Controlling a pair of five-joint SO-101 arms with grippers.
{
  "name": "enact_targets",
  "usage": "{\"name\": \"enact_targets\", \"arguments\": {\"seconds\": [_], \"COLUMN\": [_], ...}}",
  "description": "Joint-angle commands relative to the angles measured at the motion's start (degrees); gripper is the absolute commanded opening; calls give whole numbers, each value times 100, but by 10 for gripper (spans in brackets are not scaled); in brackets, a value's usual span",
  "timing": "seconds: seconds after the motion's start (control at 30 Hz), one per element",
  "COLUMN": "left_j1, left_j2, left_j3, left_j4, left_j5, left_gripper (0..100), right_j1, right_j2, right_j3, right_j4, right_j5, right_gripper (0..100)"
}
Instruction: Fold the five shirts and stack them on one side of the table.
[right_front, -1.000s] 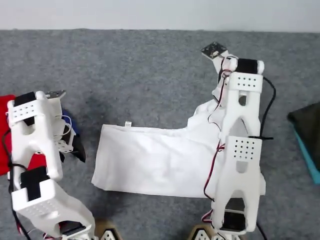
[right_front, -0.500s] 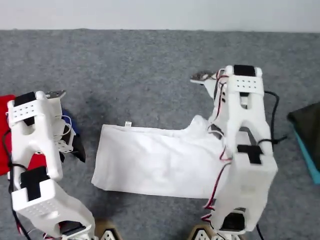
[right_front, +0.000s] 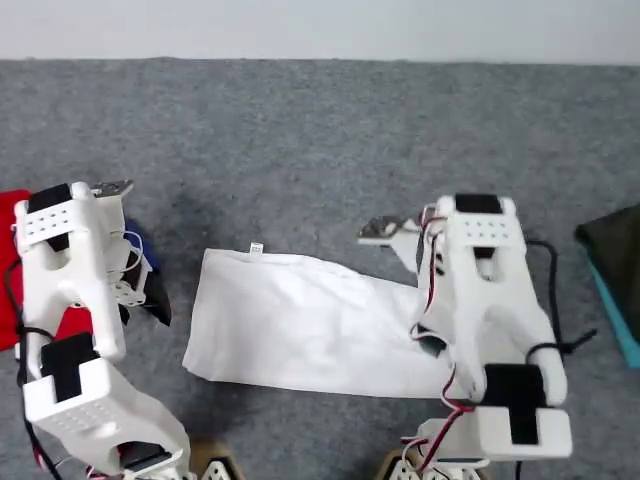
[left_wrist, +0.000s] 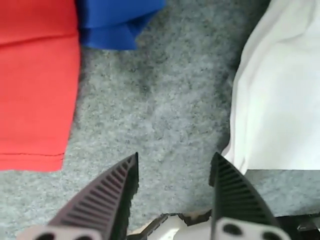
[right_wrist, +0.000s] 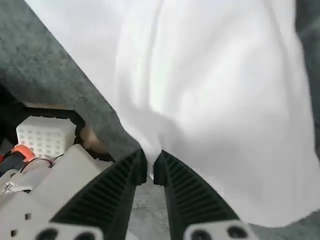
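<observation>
The right gripper (right_wrist: 150, 167) is closed tight on a pinched ridge of the white shirt (right_front: 300, 325), with cloth draping away from its jaws. Over the last 1 s this arm has pulled back from the far side of the desk (right_front: 300, 130) toward its own base. The raised flap that stood at the shirt's far right corner has come with it and now lies over the body. The shirt sits mid-desk between the 2 arms as a flatter, narrower band, so I judge this fold nearly laid and a release next.

The left gripper (left_wrist: 172, 172) has not moved. It hangs open and empty over bare desk, between the white shirt's edge and the red shirt (left_wrist: 35, 75) and blue shirt (left_wrist: 115, 20) at the left side. A dark shirt (right_front: 612, 245) waits at the right edge.
</observation>
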Motion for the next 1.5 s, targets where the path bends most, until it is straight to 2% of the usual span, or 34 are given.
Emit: {"name": "enact_targets", "arguments": {"seconds": [0.0, 0.23, 0.33, 0.43, 0.53, 0.63, 0.77, 0.9, 1.07, 1.23, 1.47], "left_j1": [18, 457, 782, 985, 1143, 1407, 1644, 1670, 1670, 1741, 2444], "left_j2": [-211, -255, -264, -246, -202, -97, 492, 1327, 2251, 2910, 2365], "left_j3": [-136, -145, -189, -479, -954, -1095, -1077, -1103, -1279, -1745, -1824], "left_j4": [202, 202, 202, 202, 202, 202, 202, 202, 202, 202, 202], "left_j5": [-97, -97, -53, 378, 721, 809, 914, 888, 642, 387, 404], "left_gripper": [224, 224, 224, 228, 243, 291, 294, 251, 182, 14, 13], "right_j1": [-57, -75, -84, -13, 277, 382, 435, 725, 1490, 2378, 3319], "right_j2": [-330, -382, -382, -444, -919, -1446, -1982, -2299, -2352, -2316, -1921], "right_j3": [378, 457, 193, -448, -1169, -1618, -1618, -1433, -1468, -1424, -818], "right_j4": [-189, -75, 330, 787, 787, 787, 796, 787, 690, 286, -892], "right_j5": [70, 79, 264, 255, 53, 26, 26, 26, 70, 70, 62], "right_gripper": [76, 368, 436, 437, 437, 437, 437, 437, 437, 437, 437]}}
